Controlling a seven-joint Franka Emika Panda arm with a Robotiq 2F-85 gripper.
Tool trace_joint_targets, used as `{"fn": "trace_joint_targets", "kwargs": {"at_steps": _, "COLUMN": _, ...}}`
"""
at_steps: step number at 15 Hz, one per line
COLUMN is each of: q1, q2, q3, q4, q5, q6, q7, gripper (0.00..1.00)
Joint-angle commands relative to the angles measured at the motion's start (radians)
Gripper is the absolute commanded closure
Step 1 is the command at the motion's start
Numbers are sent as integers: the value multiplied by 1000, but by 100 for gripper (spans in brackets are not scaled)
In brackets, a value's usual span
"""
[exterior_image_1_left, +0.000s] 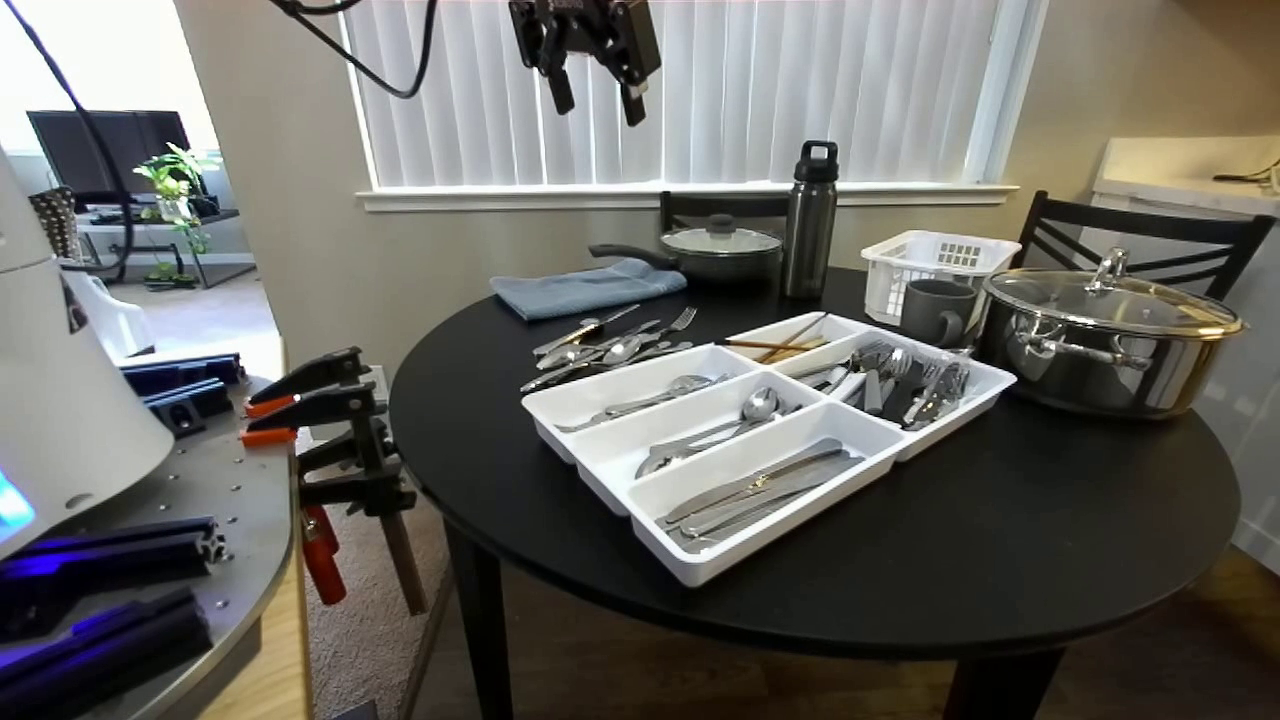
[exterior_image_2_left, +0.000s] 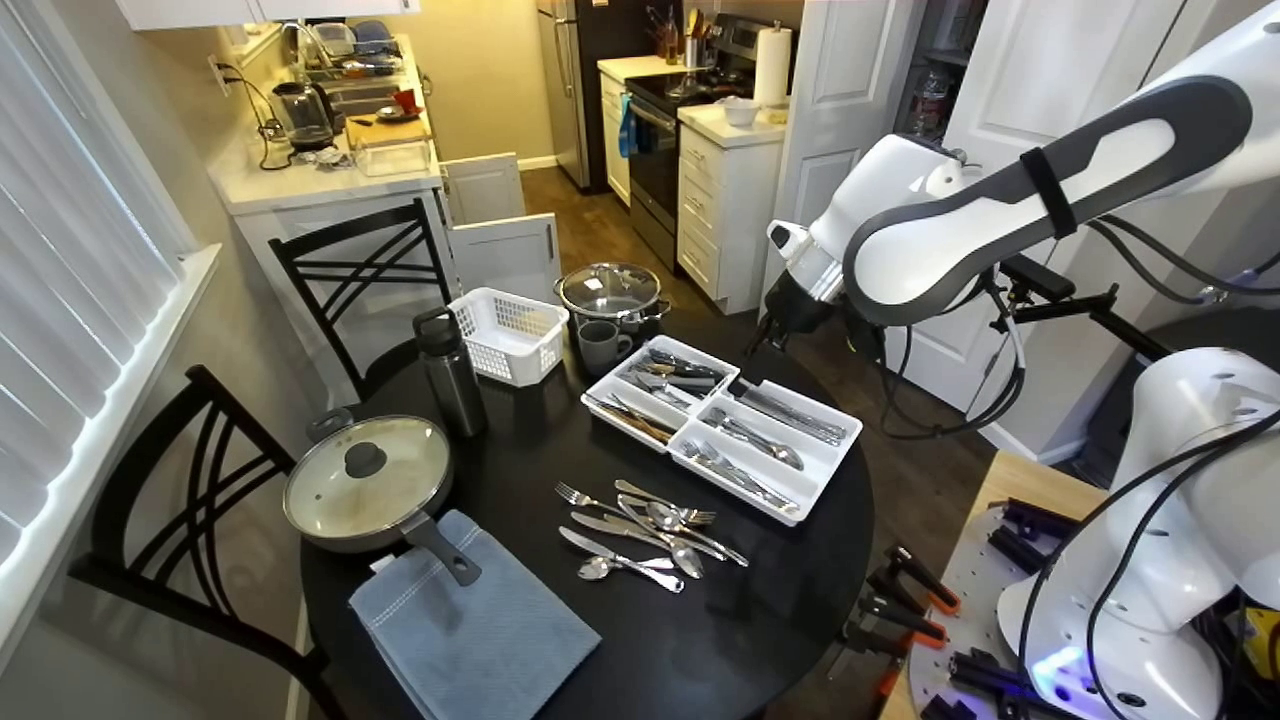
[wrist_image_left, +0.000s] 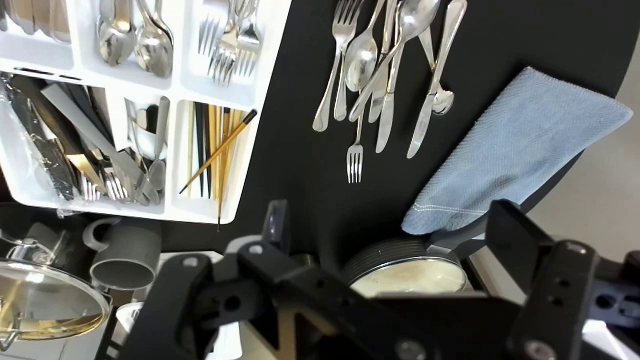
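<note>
Claw (exterior_image_1_left: 600, 110) hangs up high, jaws apart w/ nothing btwn, well above the bench (exterior_image_1_left: 950, 540). Loose cutlery (wrist_image_left: 391, 82) lies heaped btwn the white cutlery tray (exterior_image_1_left: 790, 516) & folded blue towel (exterior_image_2_left: 480, 625). From where I stand, the main risk is overlap: a low grab could pinch 2 pieces at once, or a thin grip could slip. Frying pan (exterior_image_2_left: 365, 490) has its handle (exterior_image_2_left: 442, 550) jutting over the towel, so lifting the cloth might catch it; the tall steel bottle (exterior_image_1_left: 808, 240) nearby could tip if bumped. Tally: 1 tray (5 compartments), 1 towel, 1 pan, 1 bottle, 1 stockpot (exterior_image_1_left: 1100, 350), 1 mug (exterior_image_1_left: 936, 312), 1 plastic basket (exterior_image_2_left: 503, 363), 2 chairs (exterior_image_1_left: 1150, 226). In the heap: 3 spoons (wrist_image_left: 361, 61), at least 2 forks (wrist_image_left: 344, 31); knives (wrist_image_left: 421, 127) overlap too much to count, prob. 3+.
</note>
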Motion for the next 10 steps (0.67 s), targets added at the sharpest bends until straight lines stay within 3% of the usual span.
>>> {"fn": "trace_joint_targets", "kwargs": {"at_steps": 1, "q1": 73, "q2": 75, "q3": 35, "q4": 7, "q5": 119, "q6": 29, "q7": -32, "gripper": 0}}
{"fn": "trace_joint_targets", "kwargs": {"at_steps": 3, "q1": 129, "q2": 132, "q3": 68, "q4": 12, "q5": 193, "q6": 39, "q7": -36, "gripper": 0}}
{"fn": "trace_joint_targets", "kwargs": {"at_steps": 4, "q1": 195, "q2": 159, "q3": 41, "q4": 15, "q5": 208, "q6": 44, "q7": -30, "gripper": 0}}
{"fn": "trace_joint_targets", "kwargs": {"at_steps": 6, "q1": 245, "q2": 216, "q3": 47, "q4": 27, "q5": 239, "q6": 46, "q7": -41, "gripper": 0}}
{"fn": "trace_joint_targets", "kwargs": {"at_steps": 10, "q1": 297, "q2": 331, "q3": 41, "q4": 50, "q5": 251, "q6": 44, "q7": -51, "gripper": 0}}
